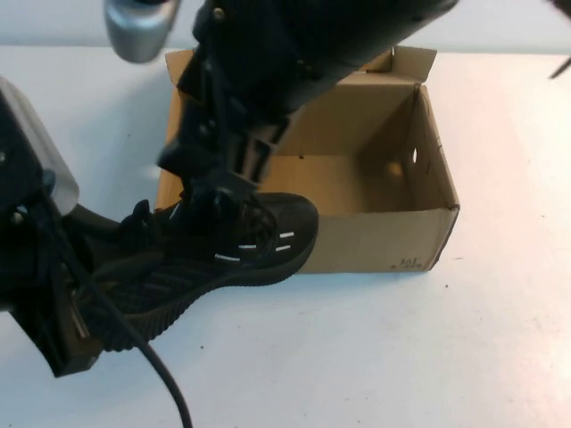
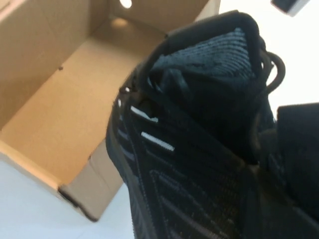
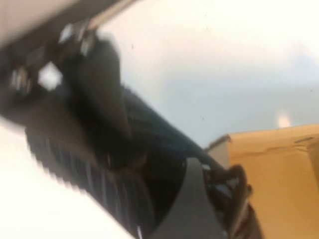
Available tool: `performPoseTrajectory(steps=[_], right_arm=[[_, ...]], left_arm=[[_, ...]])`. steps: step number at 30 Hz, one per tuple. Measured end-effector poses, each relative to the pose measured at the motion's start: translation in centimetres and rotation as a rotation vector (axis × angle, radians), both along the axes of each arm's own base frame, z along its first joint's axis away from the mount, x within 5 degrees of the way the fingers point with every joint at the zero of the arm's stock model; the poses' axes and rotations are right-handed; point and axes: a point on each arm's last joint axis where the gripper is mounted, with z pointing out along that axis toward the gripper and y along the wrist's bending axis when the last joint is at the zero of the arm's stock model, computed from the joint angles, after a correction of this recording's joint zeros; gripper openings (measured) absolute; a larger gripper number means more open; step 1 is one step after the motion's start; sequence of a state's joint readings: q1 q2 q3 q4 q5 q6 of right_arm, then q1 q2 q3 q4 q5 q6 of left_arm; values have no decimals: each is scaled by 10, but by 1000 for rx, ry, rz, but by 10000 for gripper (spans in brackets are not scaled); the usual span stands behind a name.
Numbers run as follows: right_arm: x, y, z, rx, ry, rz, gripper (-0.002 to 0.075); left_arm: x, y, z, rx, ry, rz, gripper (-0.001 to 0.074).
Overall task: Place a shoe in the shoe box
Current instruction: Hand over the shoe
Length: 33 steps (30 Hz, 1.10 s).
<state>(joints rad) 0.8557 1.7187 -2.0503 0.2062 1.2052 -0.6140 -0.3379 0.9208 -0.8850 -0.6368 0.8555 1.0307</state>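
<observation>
The black shoe [image 1: 268,241] hangs tilted in the air, its toe over the front left wall of the open brown shoe box [image 1: 384,241]. My right gripper [image 1: 223,192] reaches down from the upper right and is shut on the shoe's tongue and laces. My left gripper [image 1: 85,321] is at the lower left, shut on the heel end. In the left wrist view the shoe [image 2: 199,124] fills the picture, with the empty box floor [image 2: 60,109] beyond it. In the right wrist view one grey finger [image 3: 192,204] sits in the shoe [image 3: 149,139] beside the box [image 3: 279,174].
The box's flap lid [image 1: 406,61] stands open at the back. White table [image 1: 401,357] lies in front of and to the right of the box. A black cable [image 1: 152,366] hangs from my left arm near the front edge.
</observation>
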Motion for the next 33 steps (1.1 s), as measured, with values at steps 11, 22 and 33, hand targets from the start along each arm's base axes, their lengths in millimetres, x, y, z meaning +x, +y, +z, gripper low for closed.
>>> performPoseTrajectory(steps=[11,22,33], right_arm=[[-16,-20,19,-39,-105,87,473],[-38,-63,22,31,-19,97,473],[-44,-80,-38,85,162,180,473]], left_arm=[[-12,2,52,43,-115,-103,38],[-24,7,56,103,-105,-144,37],[-46,9,60,84,-66,-215,37]])
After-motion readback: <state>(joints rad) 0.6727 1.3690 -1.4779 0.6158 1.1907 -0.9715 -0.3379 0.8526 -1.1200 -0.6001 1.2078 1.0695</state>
